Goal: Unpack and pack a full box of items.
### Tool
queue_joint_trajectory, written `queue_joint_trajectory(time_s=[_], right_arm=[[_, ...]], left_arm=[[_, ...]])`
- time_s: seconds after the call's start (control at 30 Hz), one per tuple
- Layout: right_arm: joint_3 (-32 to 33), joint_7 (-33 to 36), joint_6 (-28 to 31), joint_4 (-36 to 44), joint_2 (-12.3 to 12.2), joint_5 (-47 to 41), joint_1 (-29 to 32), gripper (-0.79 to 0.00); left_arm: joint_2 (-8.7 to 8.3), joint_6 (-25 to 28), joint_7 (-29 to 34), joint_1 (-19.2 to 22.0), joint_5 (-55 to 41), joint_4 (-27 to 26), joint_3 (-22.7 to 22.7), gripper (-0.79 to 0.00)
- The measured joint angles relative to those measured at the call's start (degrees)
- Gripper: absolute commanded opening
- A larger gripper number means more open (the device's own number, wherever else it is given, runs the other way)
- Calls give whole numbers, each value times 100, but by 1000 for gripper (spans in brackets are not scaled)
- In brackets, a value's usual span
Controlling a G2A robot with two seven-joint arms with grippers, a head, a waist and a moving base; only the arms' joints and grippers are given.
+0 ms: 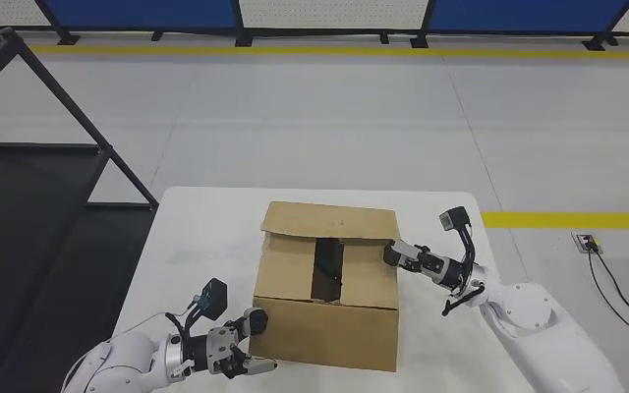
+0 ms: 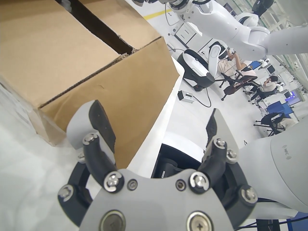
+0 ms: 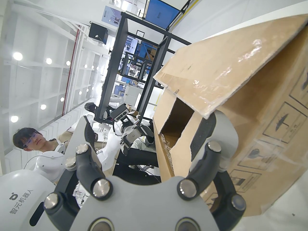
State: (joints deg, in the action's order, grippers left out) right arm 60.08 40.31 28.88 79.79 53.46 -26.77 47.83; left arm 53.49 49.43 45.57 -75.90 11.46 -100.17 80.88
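A brown cardboard box stands in the middle of the white table. Its top flaps lie nearly shut, with a dark gap between them. A small white item shows inside the gap. My left gripper is open at the box's near left corner, its fingers beside the box and the table edge, holding nothing. My right gripper is open at the right flap's edge. One of its fingertips sits just under the flap's corner of the box.
A black metal frame stands off the table's left side. Bare table surface lies to the left and right of the box. Blue panels and a yellow floor line are farther off.
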Motion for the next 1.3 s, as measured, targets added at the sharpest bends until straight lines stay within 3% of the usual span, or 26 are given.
queue_joint_trajectory(time_s=[0.33, 0.43, 0.53, 0.9, 1.1, 1.3], right_arm=[[-211, -505, -117, 9, 203, 330, -351, 0], [-274, -548, 89, -156, 270, 329, -447, 0], [-242, -585, 421, -274, 286, 485, -437, 0], [-242, -596, 399, -257, 288, 485, -428, 0], [-383, -1268, -166, -67, 427, 700, -559, 0], [-647, -1809, -606, -383, 647, 718, -960, 0]], left_arm=[[-43, 10, -122, -139, 132, -181, -27, 0], [-56, 0, -175, -182, 164, -239, -19, 0], [-71, -13, -218, -221, 187, -283, 10, 0], [-83, -36, -226, -233, 207, -306, 26, 0], [-79, -132, -319, -270, 313, -390, -9, 0], [-92, -135, -463, -320, 386, -418, -29, 0]])
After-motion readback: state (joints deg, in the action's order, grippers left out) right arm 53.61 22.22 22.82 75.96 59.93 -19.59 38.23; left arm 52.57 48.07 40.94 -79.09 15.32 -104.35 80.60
